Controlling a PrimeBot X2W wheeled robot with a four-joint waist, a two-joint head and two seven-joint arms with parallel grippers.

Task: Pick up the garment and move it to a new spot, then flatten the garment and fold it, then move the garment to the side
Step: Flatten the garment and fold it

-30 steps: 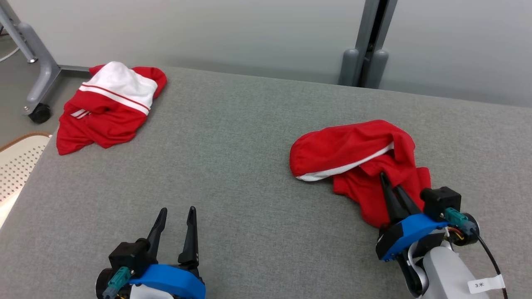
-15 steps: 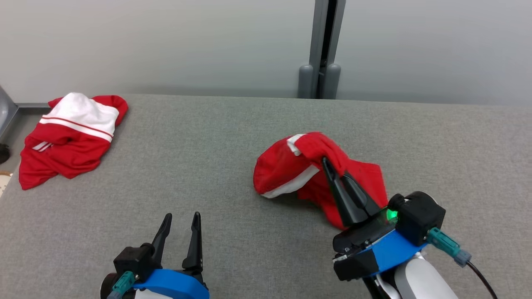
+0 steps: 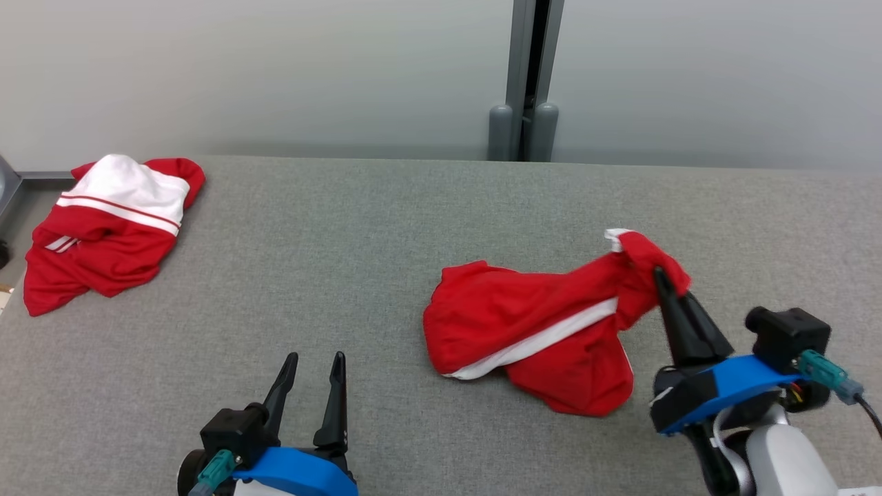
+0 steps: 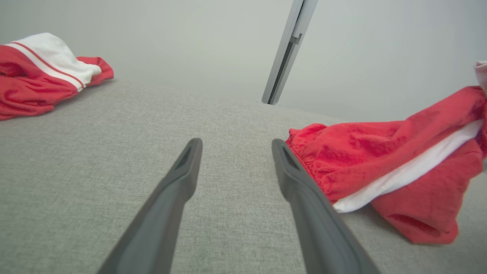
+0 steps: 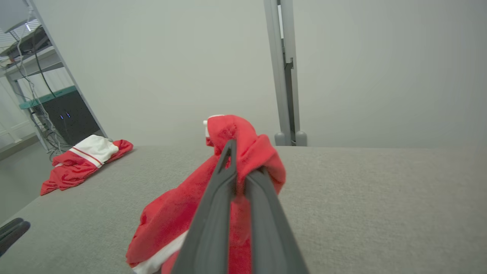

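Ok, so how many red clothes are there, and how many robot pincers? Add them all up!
Red-and-white garments: 2 (held garment, far garment)
Pincers: 2 (left pincer open, right pincer shut on the held garment)
Total: 4

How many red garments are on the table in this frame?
2. The held garment lies right of centre, one end pinched by the right gripper; the spare garment sits crumpled at the far left of the table.
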